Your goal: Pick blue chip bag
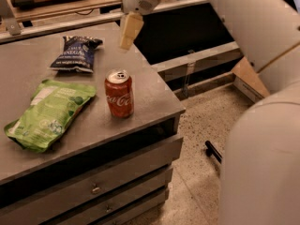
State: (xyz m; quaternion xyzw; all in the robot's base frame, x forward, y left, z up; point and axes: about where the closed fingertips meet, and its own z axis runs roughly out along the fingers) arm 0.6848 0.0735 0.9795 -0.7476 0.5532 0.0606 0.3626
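The blue bag (75, 54) lies flat on the far part of the grey table (154, 95), its white lettering facing up, behind the green bag (49, 114) and behind and to the left of the red can (119, 93). The bag touches neither of them, and bare tabletop shows all round it. The gripper (125, 43) hangs from the top of the view near the table's far right edge, pointing down and tilted strongly. It sits to the right of the bag at about the same depth, apart from it with open tabletop between them, and touches nothing. Whether the gripper is open or closed cannot be told from this angle; it holds nothing. The can stands upright nearer the camera, almost straight in front of the gripper. The arm's (262, 125) pale casing fills the right side of the view over the speckled floor (197, 139).
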